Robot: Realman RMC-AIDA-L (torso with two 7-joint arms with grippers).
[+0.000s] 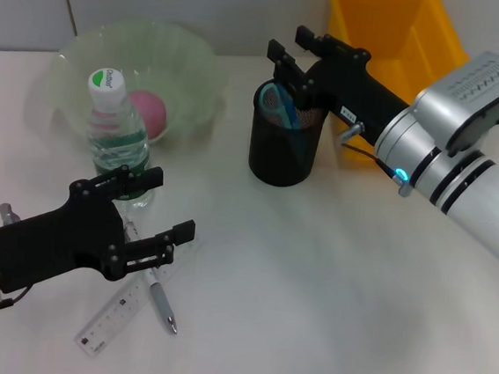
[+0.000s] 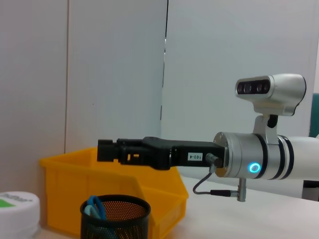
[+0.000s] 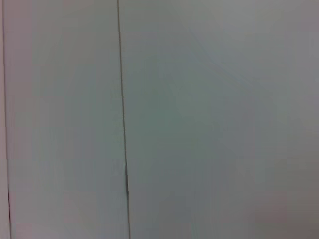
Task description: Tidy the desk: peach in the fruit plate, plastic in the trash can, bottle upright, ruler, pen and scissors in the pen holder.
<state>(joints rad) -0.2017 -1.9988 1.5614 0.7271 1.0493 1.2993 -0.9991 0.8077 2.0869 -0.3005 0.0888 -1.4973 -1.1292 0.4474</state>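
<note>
1. Step in hand, by judgement: the left gripper [image 1: 166, 204] hangs spread and empty over the bench [image 1: 327, 301], just above the pen [image 1: 161, 305] and ruler [image 1: 116, 316]. One of these looks to be the next pick.
2. To do it well: lower straight onto the pen's barrel with the fingers across it, not along it. Keep clear of the ruler, which lies under the pen and crosses it. Keep the arm off the bottle [image 1: 115, 136] standing close behind.
3. The right gripper [image 1: 290, 52] is above the pen holder [image 1: 283, 146], fingers spread, holding nothing.
4. The scissors [image 1: 279, 104] sit in the pen holder, blue handles up.
5. The pen is slim and silver-grey, lying flat. The ruler is clear plastic with printed marks, also flat; its thin edge may be hard to pinch.
6. The bottle stands upright, white-capped, green-labelled. The peach [image 1: 148, 112] lies in the fruit plate [image 1: 199, 63].
7. The yellow trash can [image 1: 397, 33] stands behind the holder. No plastic scrap is visible.
</note>
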